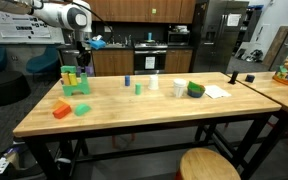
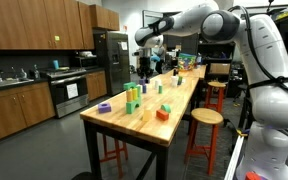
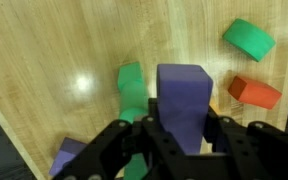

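Pinching purple block (image 3: pixel 181 95) by flat sides in gripper (image 3: pixel 181 128), for level hold; hovering above green block stack (image 1: pixel 75 80) on wooden table (image 1: pixel 184 115), red block (image 3: pixel 254 92) nearby.

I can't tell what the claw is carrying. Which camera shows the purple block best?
The wrist view: the purple block fills the middle, clamped in the gripper above the table. In both exterior views the gripper is far off and the block is only a small purple shape.

Bright indoor light; glare spot on tabletop (image 3: pixel 80 84).
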Robot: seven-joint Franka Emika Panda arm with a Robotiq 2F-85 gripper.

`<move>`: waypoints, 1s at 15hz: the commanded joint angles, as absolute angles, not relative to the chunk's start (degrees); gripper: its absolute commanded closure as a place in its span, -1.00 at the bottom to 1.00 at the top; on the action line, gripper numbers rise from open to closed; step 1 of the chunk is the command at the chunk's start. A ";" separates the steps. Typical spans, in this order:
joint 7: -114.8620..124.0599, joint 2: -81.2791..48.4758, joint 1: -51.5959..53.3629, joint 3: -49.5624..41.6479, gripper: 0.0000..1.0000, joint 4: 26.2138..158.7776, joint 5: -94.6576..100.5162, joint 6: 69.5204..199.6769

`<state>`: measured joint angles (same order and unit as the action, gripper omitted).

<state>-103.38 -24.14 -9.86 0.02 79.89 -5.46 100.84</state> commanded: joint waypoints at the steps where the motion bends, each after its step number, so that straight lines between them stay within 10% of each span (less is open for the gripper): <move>1: -103.62 -25.10 -9.38 0.36 0.68 77.88 -4.63 99.97; 15: -104.97 -26.07 -9.10 1.24 0.68 76.61 -4.64 99.00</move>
<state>-103.38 -25.47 -9.24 0.87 78.47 -5.43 100.84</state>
